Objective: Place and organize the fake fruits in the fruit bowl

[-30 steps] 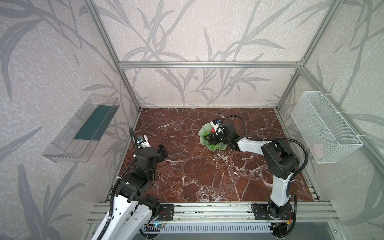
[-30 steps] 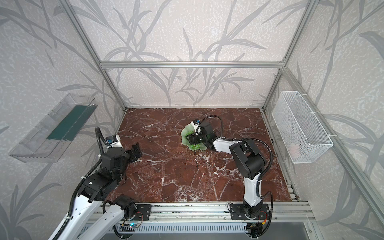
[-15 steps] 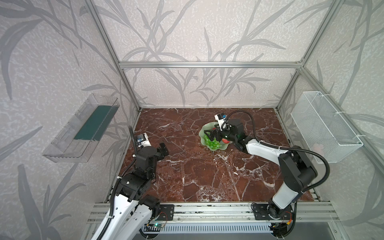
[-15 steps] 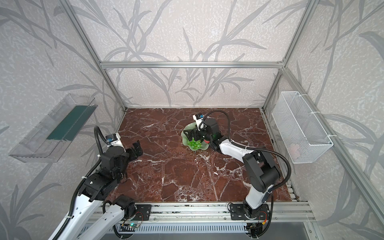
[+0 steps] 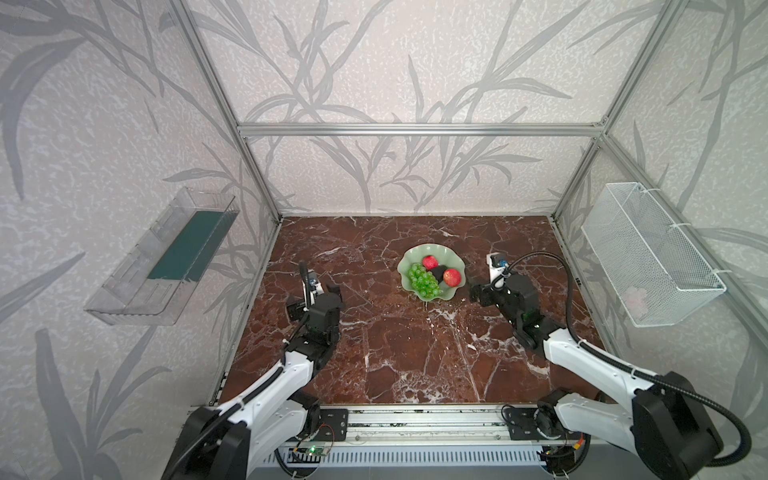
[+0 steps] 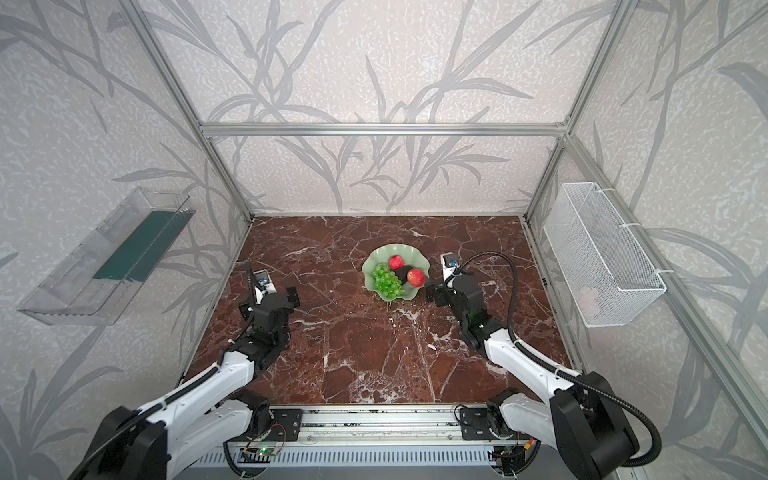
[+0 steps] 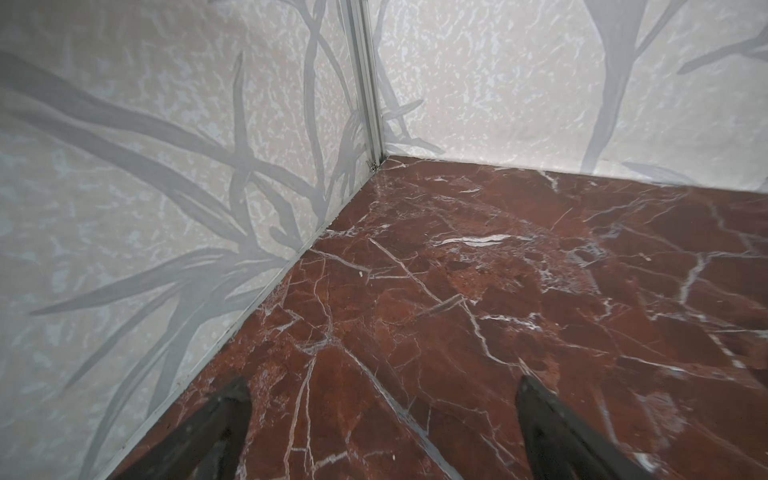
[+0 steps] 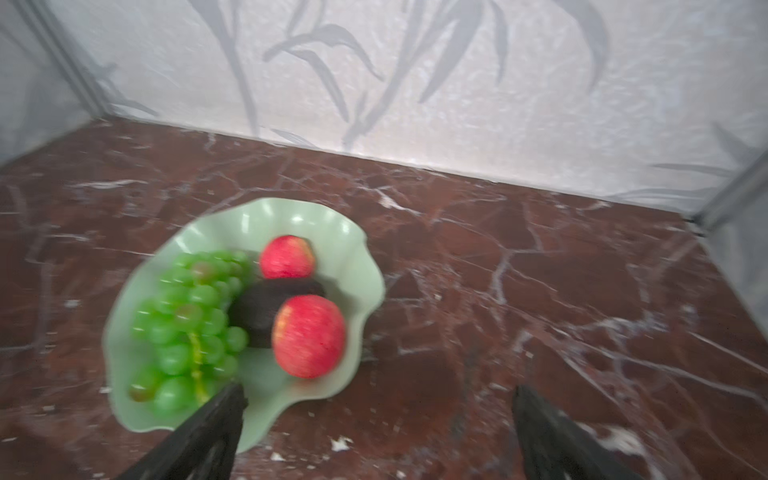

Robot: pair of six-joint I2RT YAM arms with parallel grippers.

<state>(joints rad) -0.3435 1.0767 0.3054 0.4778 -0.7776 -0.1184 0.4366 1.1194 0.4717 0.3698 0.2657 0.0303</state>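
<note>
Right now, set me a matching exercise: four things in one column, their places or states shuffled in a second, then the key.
Things: 1 grapes; 2 avocado; 3 right pincer; 4 wire basket.
Places, in the top views: A between the far apple and the near apple; B on the right wall; C left side of the bowl; D open, empty, right of the bowl.
Pairs: 1-C, 2-A, 3-D, 4-B.

avocado point(image 8: 253, 311) partly hidden behind front apple point(image 8: 309, 336), pale item point(image 5: 633, 297) in wire basket point(image 5: 648, 249) unidentifiable
</note>
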